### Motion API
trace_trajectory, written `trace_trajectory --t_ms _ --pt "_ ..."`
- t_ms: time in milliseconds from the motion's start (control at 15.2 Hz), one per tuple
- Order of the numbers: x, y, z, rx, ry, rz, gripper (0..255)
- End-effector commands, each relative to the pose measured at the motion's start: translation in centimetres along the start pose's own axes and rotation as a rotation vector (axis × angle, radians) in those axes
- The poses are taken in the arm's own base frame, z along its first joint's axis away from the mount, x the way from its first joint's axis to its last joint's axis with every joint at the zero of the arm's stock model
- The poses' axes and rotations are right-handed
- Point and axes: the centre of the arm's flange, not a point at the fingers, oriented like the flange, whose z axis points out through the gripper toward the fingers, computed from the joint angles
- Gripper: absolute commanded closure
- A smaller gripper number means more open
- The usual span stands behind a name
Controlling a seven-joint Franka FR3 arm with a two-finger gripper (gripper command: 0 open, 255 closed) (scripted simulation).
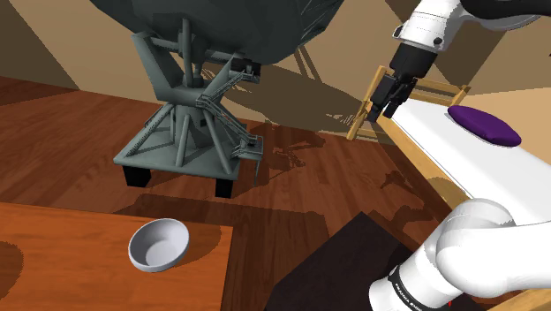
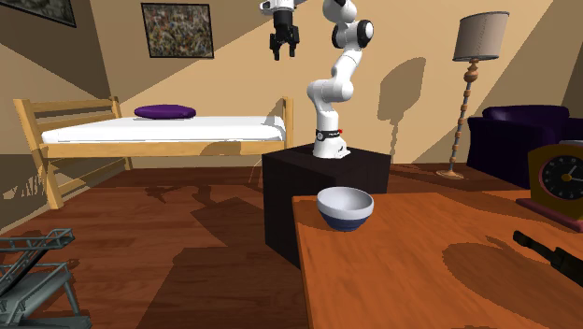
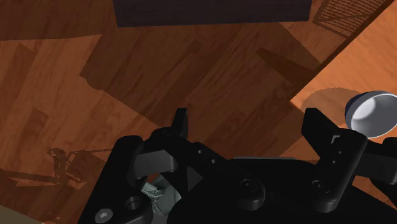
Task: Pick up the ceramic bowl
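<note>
White bowl [image 1: 160,245]: upright on the orange-brown wooden desk [image 1: 53,265], near the corner closest to the dark stand [image 2: 290,206]; outer wall looks blue-grey in the second exterior view
Bowl contents: empty, bare inside shows in the shoulder view
Jaws: spread apart with nothing between them, hanging high over the wood floor [image 1: 291,177], well apart from the bowl
Other desk items: clock [image 2: 561,178] and a black object [image 2: 551,254] on the side away from the stand, well apart from the bowl; no other container seen
Desk edge risk: bowl sits near the edge, so a sideways bump from a finger on approach could likely slide it toward or off the desk
Bowl rim risk: wall is curved and looks smooth, so a pinch over the rim may slip; one finger must go inside and one outside, and landing on the rim itself would probably tip the bowl
Approach risk: long way down and across from here; coming in too low could clip the desk corner before reaching the bowl
</note>
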Motion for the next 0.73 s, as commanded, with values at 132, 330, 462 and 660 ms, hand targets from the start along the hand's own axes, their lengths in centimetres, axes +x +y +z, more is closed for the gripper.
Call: trace_trajectory --t_ms 132,330,462,660 --pt "1.0 -1.8 1.7 -0.001 -0.001 -0.001 0" --pt "2.5 -4.4 4.3 -0.002 -0.003 -0.002 0" --pt "3.5 -6.2 6.0 -0.003 -0.004 -0.003 0" --pt "5.0 -8.9 8.6 -0.005 -0.006 -0.005 0"
